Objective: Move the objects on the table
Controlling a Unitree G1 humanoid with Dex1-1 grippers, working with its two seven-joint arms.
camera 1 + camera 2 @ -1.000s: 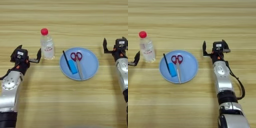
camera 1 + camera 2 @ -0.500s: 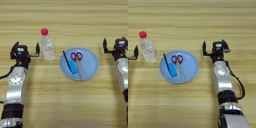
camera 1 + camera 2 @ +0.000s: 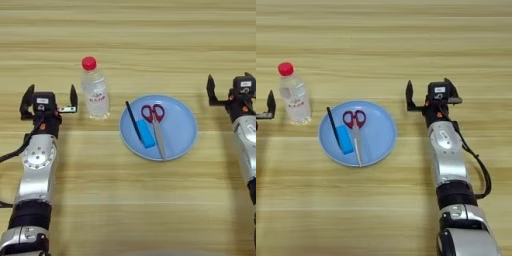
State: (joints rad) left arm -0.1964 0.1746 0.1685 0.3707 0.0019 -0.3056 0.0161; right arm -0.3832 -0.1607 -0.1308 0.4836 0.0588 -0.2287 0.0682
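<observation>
A small clear water bottle (image 3: 95,92) with a red cap stands upright on the wooden table (image 3: 150,35). To its right lies a blue plate (image 3: 181,125). On the plate are red-handled scissors (image 3: 154,114), a thin black stick (image 3: 133,121) and a small blue block (image 3: 146,134). My left gripper (image 3: 50,96) is open just left of the bottle, with nothing between its fingers. Its right finger (image 3: 73,95) stands close beside the bottle. Off to the right of the plate, my right gripper (image 3: 429,93) is open and holds nothing.
Both forearms reach up from the near edge of the table, the left one (image 3: 36,170) and the right one (image 3: 448,160). The plate lies between them.
My left gripper has swung from a tilted pose to a squared one and moved a little farther up the table, beside the bottle. The right arm, bottle and plate have stayed put.
</observation>
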